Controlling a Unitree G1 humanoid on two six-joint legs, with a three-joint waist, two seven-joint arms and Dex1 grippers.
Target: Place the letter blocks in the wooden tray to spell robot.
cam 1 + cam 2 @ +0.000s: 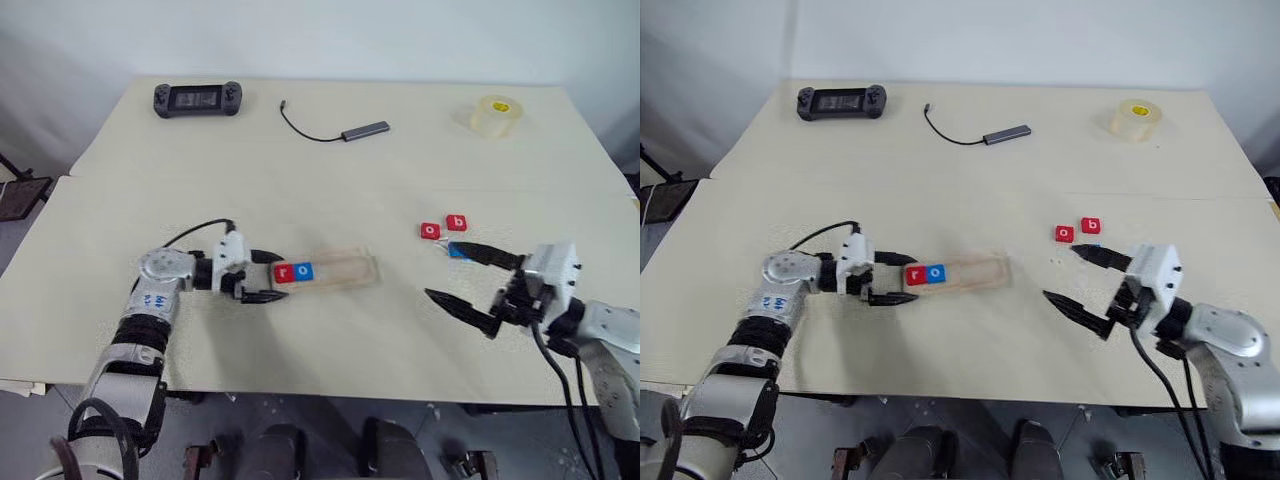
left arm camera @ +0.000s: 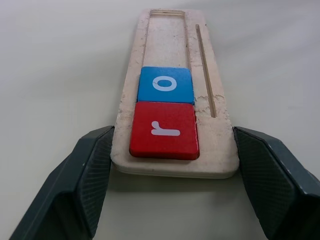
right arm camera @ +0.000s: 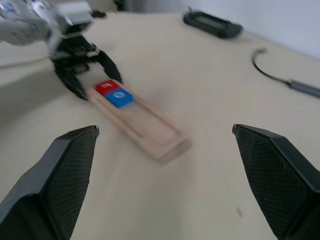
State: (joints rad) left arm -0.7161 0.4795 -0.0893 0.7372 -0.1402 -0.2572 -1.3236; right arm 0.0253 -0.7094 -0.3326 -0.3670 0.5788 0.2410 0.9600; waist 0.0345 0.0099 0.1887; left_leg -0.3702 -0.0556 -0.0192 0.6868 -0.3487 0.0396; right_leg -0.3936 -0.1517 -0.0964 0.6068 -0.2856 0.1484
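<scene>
The wooden tray (image 1: 335,270) is held lengthwise just over the table's middle. At its left end a red r block (image 2: 164,129) and a blue o block (image 2: 165,84) sit side by side. My left gripper (image 1: 268,277) grips that end, and its fingers (image 2: 92,170) touch both long sides. To the right, a red o block (image 1: 430,231) and a red b block (image 1: 456,223) lie on the table. A blue block (image 1: 457,250) is partly hidden under my right gripper's upper finger. My right gripper (image 1: 440,268) hovers wide open just in front of these blocks, holding nothing.
A black game controller (image 1: 197,98) sits at the far left, a cable with a grey adapter (image 1: 365,129) at the far middle, and a roll of clear tape (image 1: 496,115) at the far right. The table's front edge (image 1: 330,390) runs close below both grippers.
</scene>
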